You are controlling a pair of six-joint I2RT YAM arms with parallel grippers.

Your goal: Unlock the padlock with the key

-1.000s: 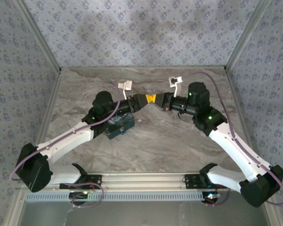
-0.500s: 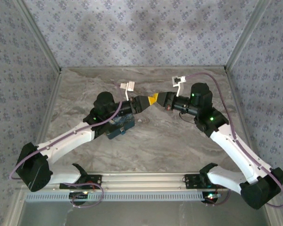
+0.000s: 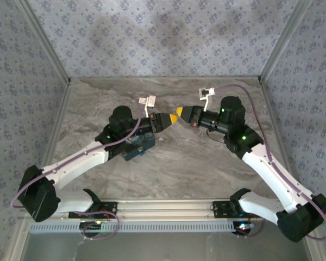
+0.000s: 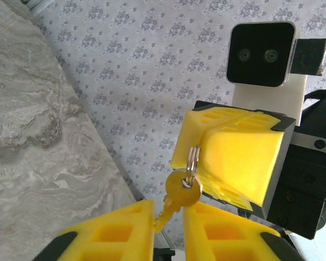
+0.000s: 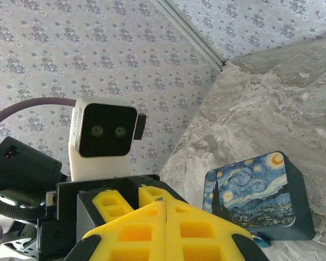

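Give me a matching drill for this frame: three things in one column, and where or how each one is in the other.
Things:
1. key
2. right gripper
3. printed box

States:
A. sitting on the table
B. blade between the fingers of the left gripper
C. shut on the key ring

Pairs: 1-B, 2-C, 3-A

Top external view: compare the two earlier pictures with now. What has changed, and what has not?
The left gripper narrowed its jaws around the blade of the key, with a gap left beside it. The right gripper drew back slightly to the right. It stayed shut on the key ring, and the blue box did not move.
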